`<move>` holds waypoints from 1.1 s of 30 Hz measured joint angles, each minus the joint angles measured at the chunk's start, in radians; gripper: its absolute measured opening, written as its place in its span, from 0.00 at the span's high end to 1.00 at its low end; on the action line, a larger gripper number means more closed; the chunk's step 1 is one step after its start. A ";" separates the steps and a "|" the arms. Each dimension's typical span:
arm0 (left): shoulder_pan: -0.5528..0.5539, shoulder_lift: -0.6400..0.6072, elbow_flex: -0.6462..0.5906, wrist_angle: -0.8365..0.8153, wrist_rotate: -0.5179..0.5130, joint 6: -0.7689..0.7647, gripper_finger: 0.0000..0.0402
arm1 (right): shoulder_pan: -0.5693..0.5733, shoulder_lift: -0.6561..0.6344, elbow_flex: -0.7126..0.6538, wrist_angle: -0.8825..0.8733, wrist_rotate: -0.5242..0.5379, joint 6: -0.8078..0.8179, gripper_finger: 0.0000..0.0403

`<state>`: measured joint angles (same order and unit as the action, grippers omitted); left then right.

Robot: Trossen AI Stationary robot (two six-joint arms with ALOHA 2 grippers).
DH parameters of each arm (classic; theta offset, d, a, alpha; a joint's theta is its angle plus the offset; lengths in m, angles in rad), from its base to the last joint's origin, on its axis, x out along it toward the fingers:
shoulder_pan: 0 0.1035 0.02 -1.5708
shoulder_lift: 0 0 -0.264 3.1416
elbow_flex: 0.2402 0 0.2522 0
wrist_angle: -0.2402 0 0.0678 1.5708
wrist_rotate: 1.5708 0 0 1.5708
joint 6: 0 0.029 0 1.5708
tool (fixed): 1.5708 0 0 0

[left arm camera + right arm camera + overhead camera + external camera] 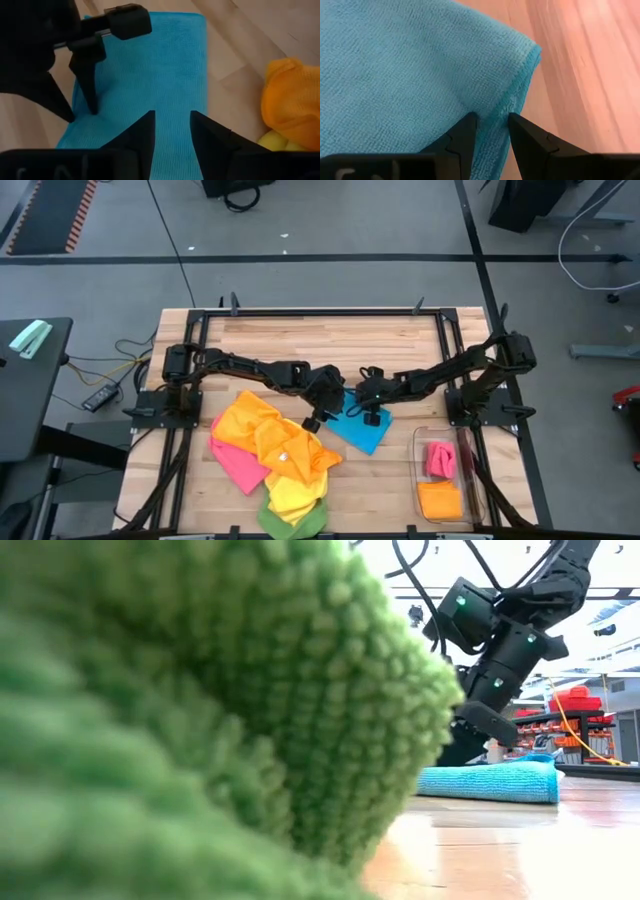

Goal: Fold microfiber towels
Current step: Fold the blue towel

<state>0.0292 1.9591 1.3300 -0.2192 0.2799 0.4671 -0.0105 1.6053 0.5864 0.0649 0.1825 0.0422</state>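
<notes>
Mid-bench, the blue towel (358, 429) lies flat on the wood, only the right tool down at it. Left tool (172, 131) hangs over one end, fingers parted, nothing between them; right tool (490, 131) sits at the towel's hemmed edge, fingers narrowly apart with the hem at the tips, can't tell if pinched. Pile of orange, pink, yellow, green towels (275, 460) by the front edge; clear bin (444, 476) near the front right corner holds pink and orange ones.
</notes>
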 joint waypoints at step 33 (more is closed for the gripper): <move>0.000 0.000 0.000 -0.046 0.000 -0.137 0.67 | 0.401 -0.237 0.052 -0.352 -0.072 -0.269 0.48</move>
<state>0.0288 1.9591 1.3300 -0.2653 0.2802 0.3298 0.3910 1.3682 0.6379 -0.2873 0.1106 -0.2267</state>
